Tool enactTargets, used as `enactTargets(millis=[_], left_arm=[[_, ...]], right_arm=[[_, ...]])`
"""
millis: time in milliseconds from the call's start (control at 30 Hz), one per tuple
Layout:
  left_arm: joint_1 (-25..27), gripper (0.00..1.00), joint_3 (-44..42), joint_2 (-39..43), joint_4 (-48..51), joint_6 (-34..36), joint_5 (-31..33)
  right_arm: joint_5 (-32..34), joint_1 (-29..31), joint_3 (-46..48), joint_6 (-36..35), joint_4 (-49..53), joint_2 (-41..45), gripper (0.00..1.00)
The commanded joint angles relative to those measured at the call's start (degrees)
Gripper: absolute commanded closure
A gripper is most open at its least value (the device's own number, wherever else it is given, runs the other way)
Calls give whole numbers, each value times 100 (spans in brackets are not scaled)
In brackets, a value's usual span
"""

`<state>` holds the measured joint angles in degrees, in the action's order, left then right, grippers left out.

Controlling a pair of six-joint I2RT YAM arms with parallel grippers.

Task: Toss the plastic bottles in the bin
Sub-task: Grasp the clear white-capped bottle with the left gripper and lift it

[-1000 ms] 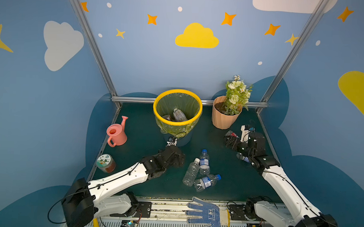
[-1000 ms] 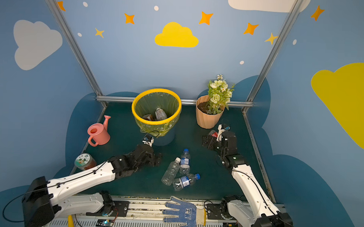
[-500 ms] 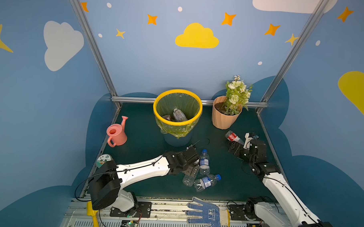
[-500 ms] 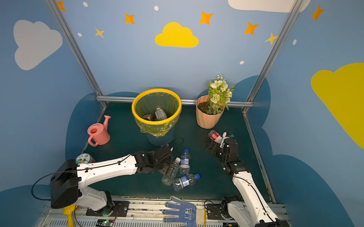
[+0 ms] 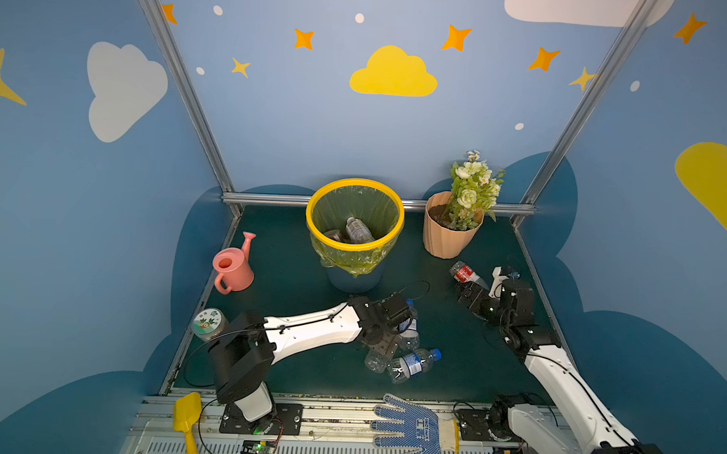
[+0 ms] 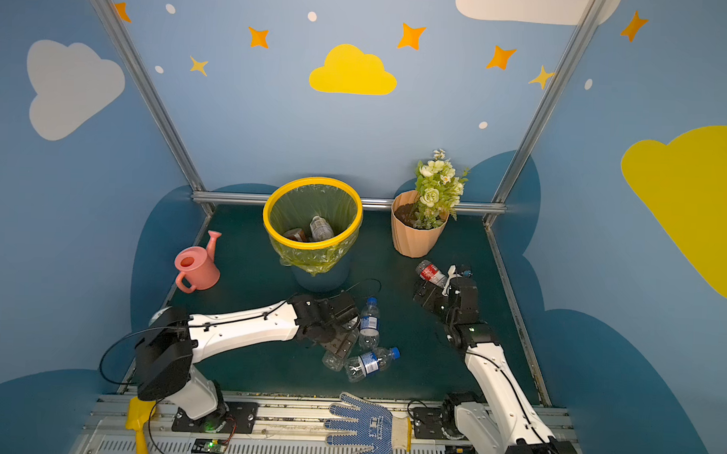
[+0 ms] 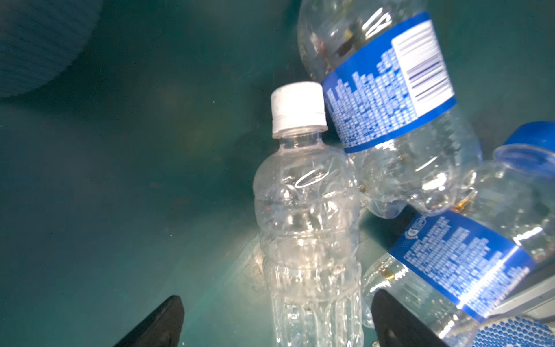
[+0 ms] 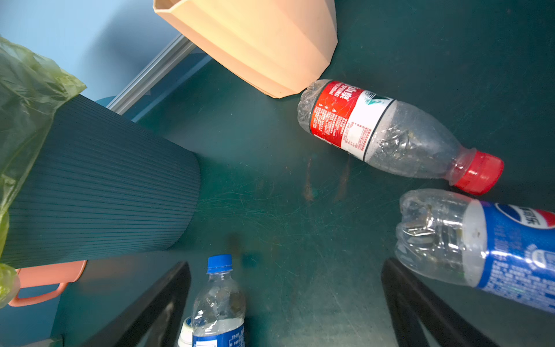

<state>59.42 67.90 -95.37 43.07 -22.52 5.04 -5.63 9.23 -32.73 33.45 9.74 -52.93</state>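
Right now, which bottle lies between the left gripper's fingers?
The label-free clear bottle with the white cap; both neighbouring bottles carry blue labels.

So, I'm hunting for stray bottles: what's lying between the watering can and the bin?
Nothing. Only bare mat lies between the watering can and the bin, as both top views show.

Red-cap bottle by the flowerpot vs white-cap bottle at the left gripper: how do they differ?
The red-cap bottle wears a red-and-white label; the white-cap bottle shows none. The red-cap bottle lies beside the flowerpot, no gripper around it; the white-cap bottle lies between the fingers of the open left gripper. Both are clear, capped and lying on the mat.
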Motion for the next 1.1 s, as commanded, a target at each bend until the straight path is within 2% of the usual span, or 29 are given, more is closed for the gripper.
enactTargets(millis=[0, 500, 633, 800, 933, 1067], left_arm=[[17, 5, 221, -193, 438, 96, -90], [-4, 15, 531, -900, 527, 169, -205], [-31, 21, 531, -1079, 468, 210, -222], [-114, 34, 395, -1107, 330, 180, -231], [-145, 44, 310, -910, 208, 154, -214], [-141, 50, 152, -363, -92, 75, -108]], right_arm=[[-86, -49, 47, 39, -97, -25, 3], [-167, -185, 148, 82, -77, 38, 3], [-193, -220, 175, 83, -58, 76, 3], [-211, -282, 223, 100, -50, 150, 3], [-245, -325, 263, 126, -68, 169, 3], [-290, -351, 284, 155, -75, 184, 3]])
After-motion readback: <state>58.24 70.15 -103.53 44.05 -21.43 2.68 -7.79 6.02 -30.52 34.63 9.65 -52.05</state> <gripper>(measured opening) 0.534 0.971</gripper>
